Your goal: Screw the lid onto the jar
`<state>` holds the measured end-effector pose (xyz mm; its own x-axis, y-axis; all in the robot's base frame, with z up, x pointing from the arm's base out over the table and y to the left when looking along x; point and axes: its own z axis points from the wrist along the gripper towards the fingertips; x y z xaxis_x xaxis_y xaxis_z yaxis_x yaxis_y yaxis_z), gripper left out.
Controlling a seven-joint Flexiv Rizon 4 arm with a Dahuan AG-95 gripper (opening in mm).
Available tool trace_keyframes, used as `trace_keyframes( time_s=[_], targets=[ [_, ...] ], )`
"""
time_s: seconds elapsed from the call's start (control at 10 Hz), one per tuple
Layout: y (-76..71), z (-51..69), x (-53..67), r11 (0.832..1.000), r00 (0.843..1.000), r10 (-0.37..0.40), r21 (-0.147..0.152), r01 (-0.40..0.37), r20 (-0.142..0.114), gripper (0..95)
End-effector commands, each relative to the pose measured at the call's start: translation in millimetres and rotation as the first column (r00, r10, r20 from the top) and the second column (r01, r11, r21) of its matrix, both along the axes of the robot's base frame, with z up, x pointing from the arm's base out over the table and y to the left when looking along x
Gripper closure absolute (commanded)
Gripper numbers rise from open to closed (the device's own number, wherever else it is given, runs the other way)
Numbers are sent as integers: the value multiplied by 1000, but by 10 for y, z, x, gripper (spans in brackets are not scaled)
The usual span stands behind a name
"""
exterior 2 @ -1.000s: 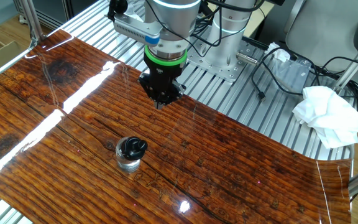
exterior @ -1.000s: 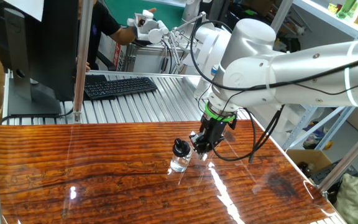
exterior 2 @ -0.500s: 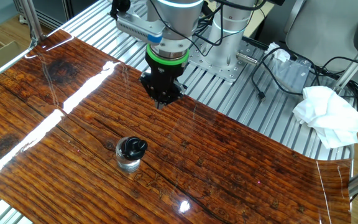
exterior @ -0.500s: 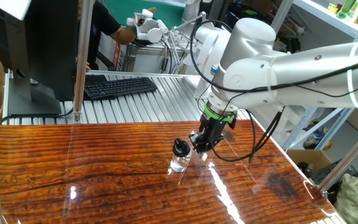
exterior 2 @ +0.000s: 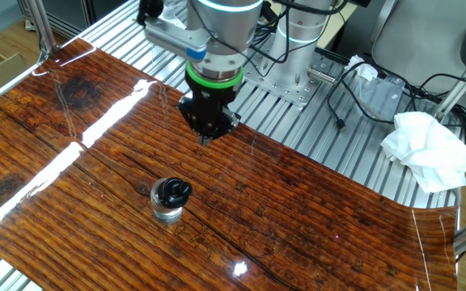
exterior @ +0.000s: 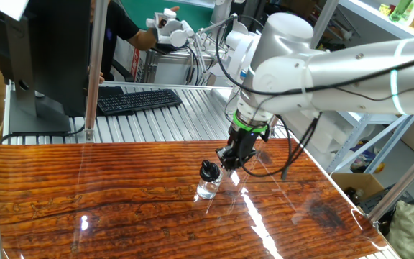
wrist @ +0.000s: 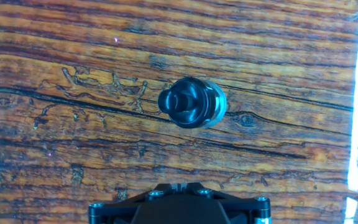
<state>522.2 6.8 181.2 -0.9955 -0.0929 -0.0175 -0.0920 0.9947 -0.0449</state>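
The small clear jar point(exterior: 207, 189) point(exterior 2: 167, 210) stands upright on the wooden table point(exterior: 85, 208) with the dark lid point(exterior: 208, 172) point(exterior 2: 171, 191) point(wrist: 184, 101) sitting on its mouth. My gripper point(exterior: 233, 162) point(exterior 2: 206, 135) hangs above the table beside the jar, apart from it, and is shut with nothing between its fingers. From the hand view I look down on the lid, whose raised knob sits off-centre, and the jar's rim point(wrist: 219, 104) shows around it. Only the gripper's black body point(wrist: 179, 202) shows at the bottom edge of that view.
A ribbed metal surface point(exterior 2: 314, 129) borders the wooden top, with the arm's base point(exterior 2: 298, 56) on it. A white cloth point(exterior 2: 427, 149) lies at the right. A keyboard point(exterior: 139, 99) and monitor point(exterior: 42, 50) stand behind the table. A person point(exterior: 131, 29) is at the back.
The arm has lifted and swung slightly to the left, toward the jar. The jar and lid have not moved.
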Motion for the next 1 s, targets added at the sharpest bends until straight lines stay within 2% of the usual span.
trace_keyframes(
  time_s=[0.1,0.6,1.0],
  targets=[
    [40,12,24,1000,1000,-15,-12,15,5,950],
    [213,36,253,996,997,-77,-33,77,7,950],
    [257,2,422,990,991,-135,-41,136,12,950]
  ],
)
